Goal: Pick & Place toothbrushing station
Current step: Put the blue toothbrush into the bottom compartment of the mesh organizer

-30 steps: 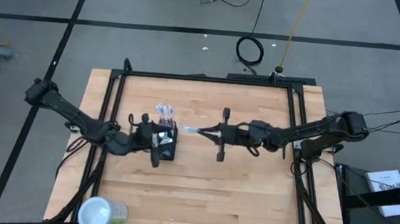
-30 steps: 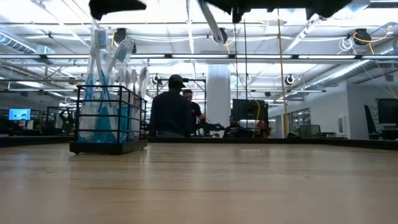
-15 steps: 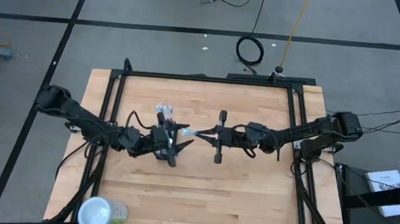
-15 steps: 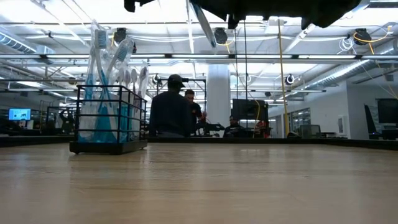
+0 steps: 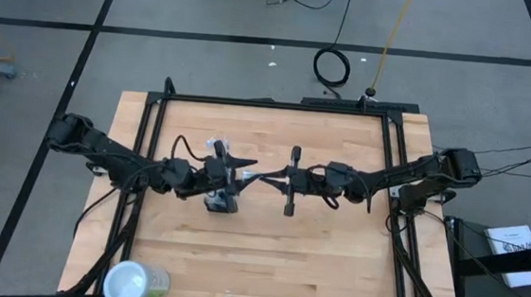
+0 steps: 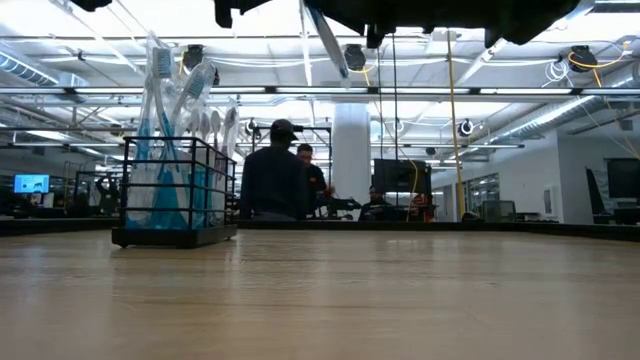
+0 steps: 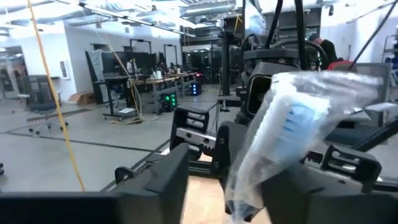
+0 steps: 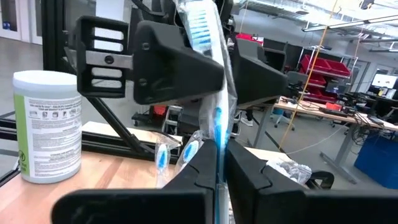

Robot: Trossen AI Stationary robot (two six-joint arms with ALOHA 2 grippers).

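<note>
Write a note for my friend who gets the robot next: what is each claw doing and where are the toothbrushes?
Right claw: shut on a wrapped toothbrush, held in the air above the middle of the table.
Left claw: open, its fingers on both sides of that toothbrush's head end, no grip yet.
Black mesh holder: upright on the table, below the left arm, with other toothbrushes in it.
Done: one toothbrush lifted and offered across.
Left: likely close the left claw, let go with the right, place the brush.

Dark jointed arms point(image 5: 122, 164), black cables, blocky claws.
</note>
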